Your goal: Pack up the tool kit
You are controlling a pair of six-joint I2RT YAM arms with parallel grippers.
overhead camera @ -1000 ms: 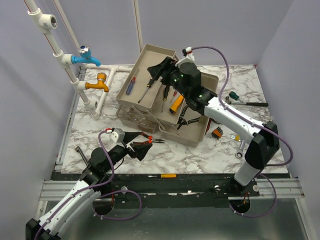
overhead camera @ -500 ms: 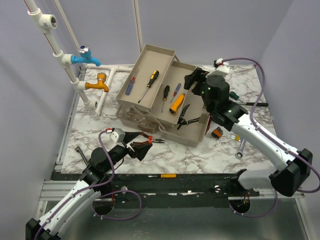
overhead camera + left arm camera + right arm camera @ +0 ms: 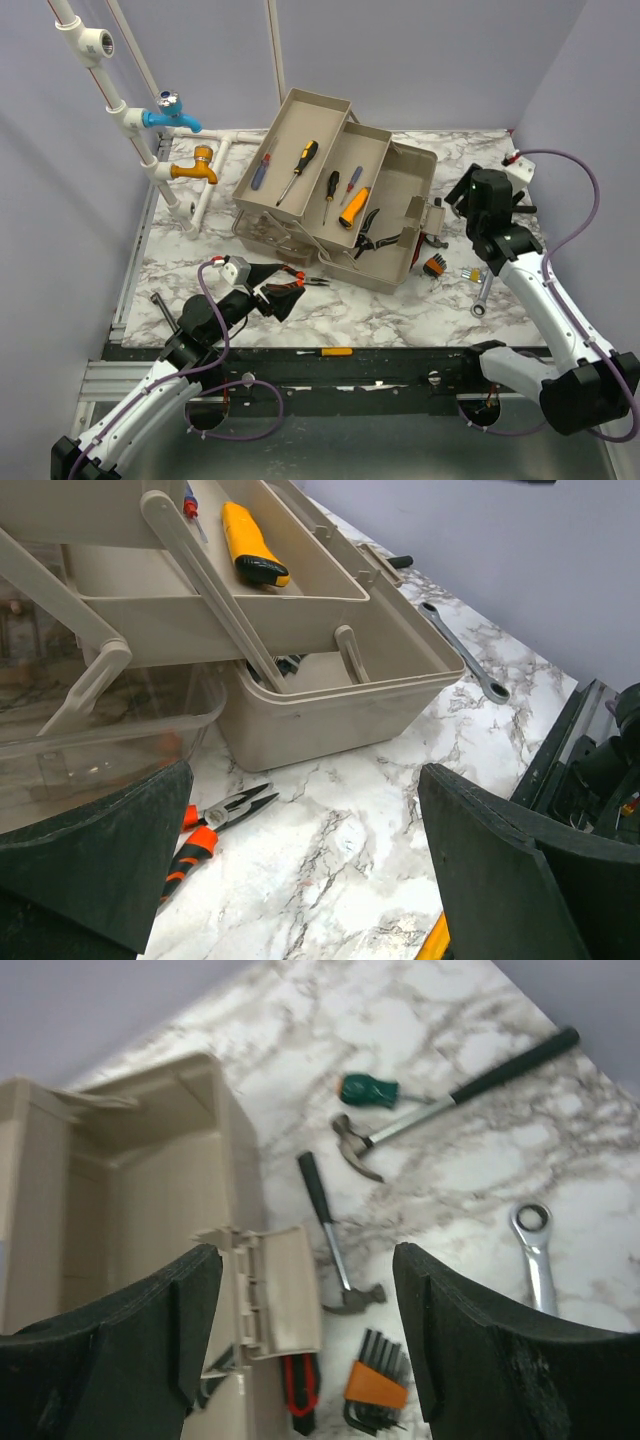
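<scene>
While left gripper (image 3: 300,875) and right gripper (image 3: 305,1300) both gape wide and empty: tool kit (image 3: 405,180), trays fanned open, centre of surface (image 3: 380,310); small hammer (image 3: 322,1215) just beside it, likely rigid, head-heavy; grasp handle near head.

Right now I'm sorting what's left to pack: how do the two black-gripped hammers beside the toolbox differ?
The long black-gripped hammer has a much longer handle than the short black-gripped hammer. The long one lies farther from the beige-grey plastic toolbox, its head by a green-handled screwdriver. The short one lies close beside the toolbox, its head near an orange hex-key set. Both lie flat on the marble table, unpacked.
</scene>
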